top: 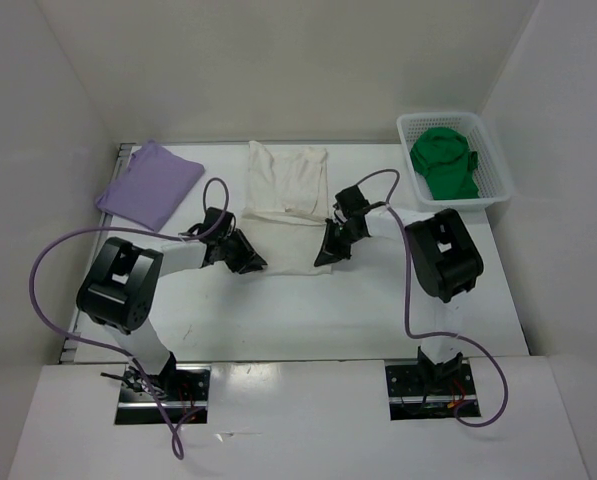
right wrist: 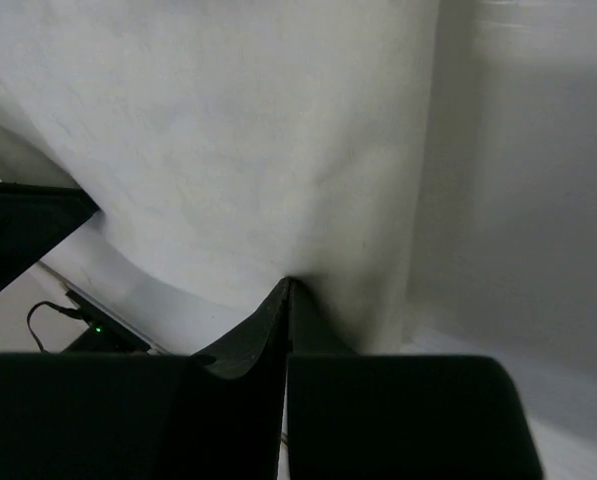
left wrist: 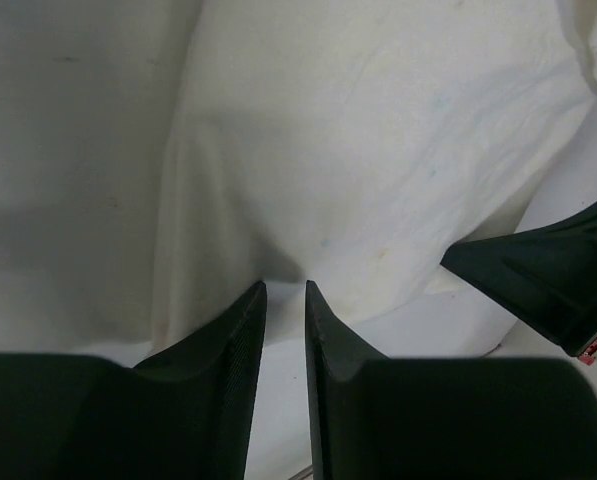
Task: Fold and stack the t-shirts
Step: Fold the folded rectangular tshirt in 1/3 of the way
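Held cream shirt by its lower edge at mid-frame, with left gripper narrowed on cloth and right gripper clamped tight, apparently to fold it over.

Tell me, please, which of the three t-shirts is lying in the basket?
The bright green t-shirt, bunched up in the white mesh basket at far right; the lavender t-shirt and the cream t-shirt lie on the table.

Lavender shirt, cream shirt, bright green shirt, white mesh basket, purple cables
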Available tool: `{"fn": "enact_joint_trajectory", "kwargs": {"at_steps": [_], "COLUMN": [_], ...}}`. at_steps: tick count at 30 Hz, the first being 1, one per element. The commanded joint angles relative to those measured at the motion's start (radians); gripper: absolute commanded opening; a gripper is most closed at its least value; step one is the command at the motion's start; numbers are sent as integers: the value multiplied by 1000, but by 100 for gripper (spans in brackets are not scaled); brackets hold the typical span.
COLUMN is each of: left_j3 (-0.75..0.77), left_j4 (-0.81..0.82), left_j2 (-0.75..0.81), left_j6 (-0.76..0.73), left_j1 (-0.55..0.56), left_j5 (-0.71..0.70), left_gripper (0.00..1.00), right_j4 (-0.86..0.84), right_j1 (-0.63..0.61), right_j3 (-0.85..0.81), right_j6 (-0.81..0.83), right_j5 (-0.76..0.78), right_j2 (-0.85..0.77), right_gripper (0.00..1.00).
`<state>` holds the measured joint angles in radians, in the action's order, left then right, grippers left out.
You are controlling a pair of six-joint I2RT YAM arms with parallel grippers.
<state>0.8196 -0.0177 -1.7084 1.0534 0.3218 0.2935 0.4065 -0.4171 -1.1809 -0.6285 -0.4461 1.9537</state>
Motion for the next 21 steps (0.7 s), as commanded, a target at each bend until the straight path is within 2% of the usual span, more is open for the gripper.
{"fn": "enact_joint_trajectory", "kwargs": {"at_steps": [1, 5, 10, 13, 16, 21], "left_j3": [-77, -164, -275, -304, -281, -206], "left_j4": [-36, -76, -183, -244, -288, -248], "left_j2": [-14, 55, 263, 406, 545, 540], "left_j6": [-9, -27, -18, -29, -29, -29], "left_j1": [2, 2, 2, -52, -52, -52], "left_j5": [-27, -39, -77, -99, -99, -71], "left_gripper": [30, 29, 29, 29, 29, 29], "right_j4": [-67, -104, -67, -8, 89, 132], "right_j1": [3, -11, -54, -54, -54, -54], "right_j3": [87, 222, 311, 334, 206, 8], "right_j6": [-20, -40, -40, -27, 18, 52], "right_j5": [57, 57, 47, 37, 27, -17], "right_j2": [-22, -71, -179, -242, -271, -236], "right_gripper": [0, 0, 0, 0, 2, 0]}}
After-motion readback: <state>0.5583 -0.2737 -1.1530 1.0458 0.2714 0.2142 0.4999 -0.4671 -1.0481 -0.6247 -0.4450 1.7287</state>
